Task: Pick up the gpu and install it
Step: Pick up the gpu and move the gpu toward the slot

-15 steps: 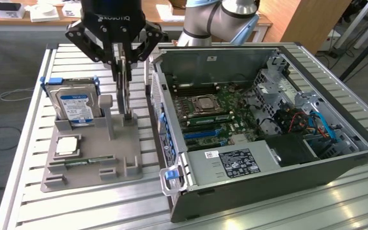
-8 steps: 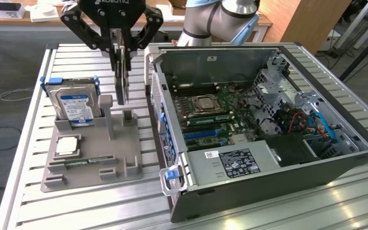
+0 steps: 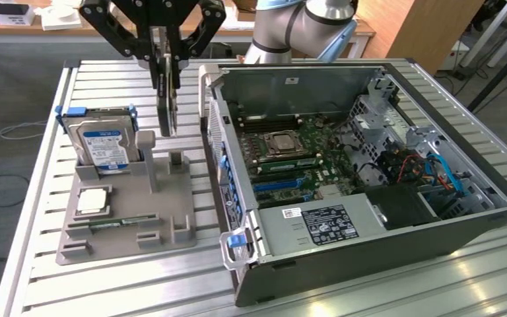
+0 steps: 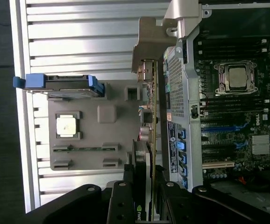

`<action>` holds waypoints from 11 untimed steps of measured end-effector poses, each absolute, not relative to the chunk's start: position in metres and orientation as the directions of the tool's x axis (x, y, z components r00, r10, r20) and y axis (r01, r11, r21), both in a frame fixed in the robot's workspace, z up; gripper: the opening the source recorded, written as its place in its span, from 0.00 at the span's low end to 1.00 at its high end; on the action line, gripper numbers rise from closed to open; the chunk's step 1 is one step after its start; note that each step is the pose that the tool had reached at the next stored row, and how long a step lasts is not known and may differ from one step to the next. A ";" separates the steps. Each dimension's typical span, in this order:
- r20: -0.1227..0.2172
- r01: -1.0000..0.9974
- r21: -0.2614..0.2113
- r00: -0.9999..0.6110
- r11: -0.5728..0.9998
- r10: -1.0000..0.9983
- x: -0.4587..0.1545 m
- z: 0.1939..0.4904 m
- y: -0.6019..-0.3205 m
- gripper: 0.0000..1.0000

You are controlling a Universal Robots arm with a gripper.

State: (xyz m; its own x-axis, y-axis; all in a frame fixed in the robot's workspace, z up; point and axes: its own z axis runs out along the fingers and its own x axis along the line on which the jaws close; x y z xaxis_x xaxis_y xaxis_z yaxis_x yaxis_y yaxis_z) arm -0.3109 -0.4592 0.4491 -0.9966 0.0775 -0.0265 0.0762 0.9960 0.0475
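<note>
gpu: black, green edge | hard drive: blue-white label | fixture: grey | table: silver ribbed

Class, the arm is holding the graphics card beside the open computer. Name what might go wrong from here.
1. The tool grips the gpu by its top edge alone, so the hanging card might slip or swing.
2. The card hangs close to the side wall of the computer case and might knock it when carried over.
</note>
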 end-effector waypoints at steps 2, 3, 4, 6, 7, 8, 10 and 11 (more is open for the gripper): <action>-0.026 0.076 0.047 -0.997 0.996 0.078 -0.311 0.449 -0.459 0.27; -0.026 0.076 0.047 -0.997 0.996 0.078 -0.311 0.449 -0.459 0.27; -0.026 0.076 0.047 -0.997 0.996 0.077 -0.310 0.449 -0.459 0.27; -0.026 0.076 0.047 -0.997 0.996 0.078 -0.307 0.449 -0.459 0.27; -0.026 0.076 0.047 -0.997 0.996 0.078 -0.305 0.449 -0.459 0.27; -0.026 0.076 0.047 -0.997 0.996 0.078 -0.303 0.449 -0.459 0.27; -0.026 0.076 0.047 -0.997 0.996 0.078 -0.297 0.449 -0.459 0.27; -0.026 0.076 0.047 -0.997 0.996 0.078 -0.293 0.449 -0.459 0.27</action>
